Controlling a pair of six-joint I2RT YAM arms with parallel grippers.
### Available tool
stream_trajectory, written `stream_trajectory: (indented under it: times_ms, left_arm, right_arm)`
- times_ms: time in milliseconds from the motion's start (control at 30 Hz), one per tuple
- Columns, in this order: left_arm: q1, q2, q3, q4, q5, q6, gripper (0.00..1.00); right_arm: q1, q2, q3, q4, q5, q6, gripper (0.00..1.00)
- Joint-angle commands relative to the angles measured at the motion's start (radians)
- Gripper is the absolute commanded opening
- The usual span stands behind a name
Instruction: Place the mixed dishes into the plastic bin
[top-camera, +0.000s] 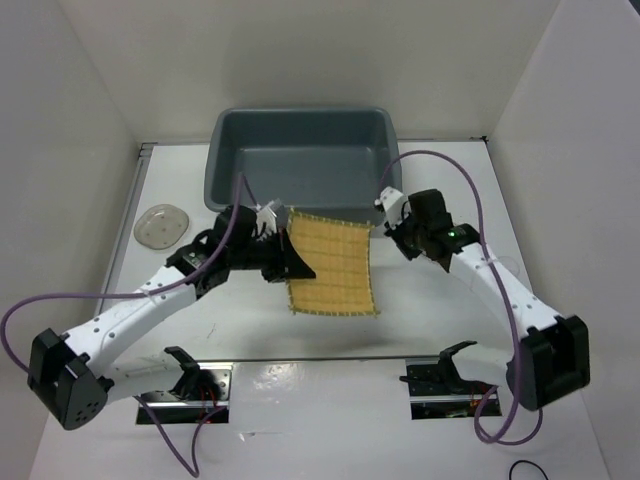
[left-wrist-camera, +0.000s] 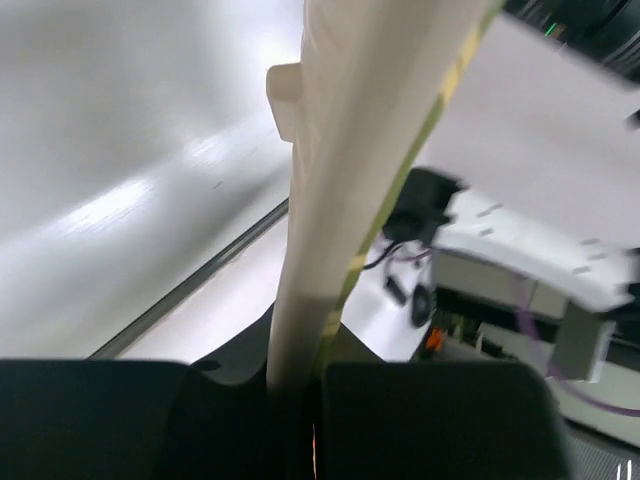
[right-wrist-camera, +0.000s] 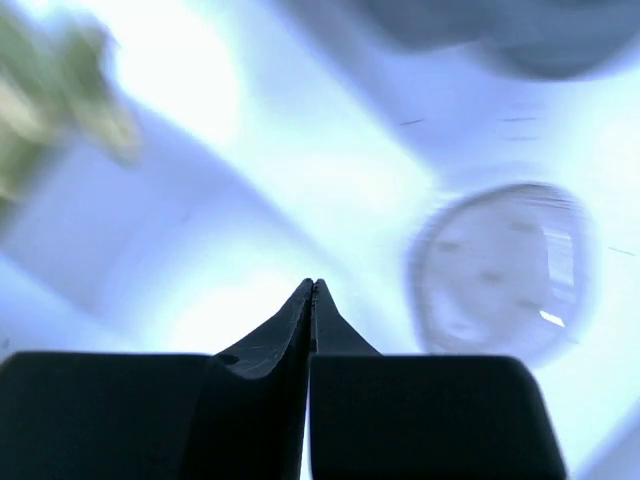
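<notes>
Bamboo mat (top-camera: 335, 265) clamped by its edge in left gripper (left-wrist-camera: 300, 390), plastic bin (top-camera: 300, 150) just ahead; right gripper (right-wrist-camera: 312, 300) seemingly closed, empty.

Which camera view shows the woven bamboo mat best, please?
The top external view: the whole yellow woven mat shows, its left edge in the left hand. The left wrist view shows the mat edge-on and blurred; the right wrist view only a yellowish smear.

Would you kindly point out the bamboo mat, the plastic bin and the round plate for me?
bamboo mat (top-camera: 335, 268), top external view, middle of its woven face.
plastic bin (top-camera: 300, 178), top external view, bare floor inside.
round plate (top-camera: 162, 224), top external view, its centre.
</notes>
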Motion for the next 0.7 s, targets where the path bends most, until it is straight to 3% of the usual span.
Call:
stream_trajectory:
  times_ms: [0, 67, 200, 300, 500, 667]
  left_arm:
    - [0.088, -0.029, 0.128, 0.065, 0.08, -0.042, 0.0]
    - [0.136, 0.035, 0.264, 0.065, 0.12, -0.027, 0.0]
    - [0.29, 0.222, 0.552, 0.009, 0.2, 0.027, 0.0]
    - [0.355, 0.473, 0.783, -0.092, 0.268, 0.097, 0.0]
    - [0.366, 0.857, 1.231, -0.368, 0.214, 0.336, 0.0]
    - [0.375, 1.142, 1.54, -0.523, 0.182, 0.407, 0.0]
  right_arm:
    - [0.017, -0.056, 0.038, -0.008, 0.149, 0.079, 0.0]
    - [0.017, -0.056, 0.038, 0.002, 0.322, 0.167, 0.0]
    - [0.017, -0.085, -0.007, 0.033, 0.459, 0.213, 0.0]
    - [0.017, -0.145, -0.059, 0.077, 0.551, 0.197, 0.0]
    - [0.028, -0.225, -0.137, 0.082, 0.586, 0.213, 0.0]
    - [0.015, -0.251, -0.156, 0.082, 0.547, 0.233, 0.02]
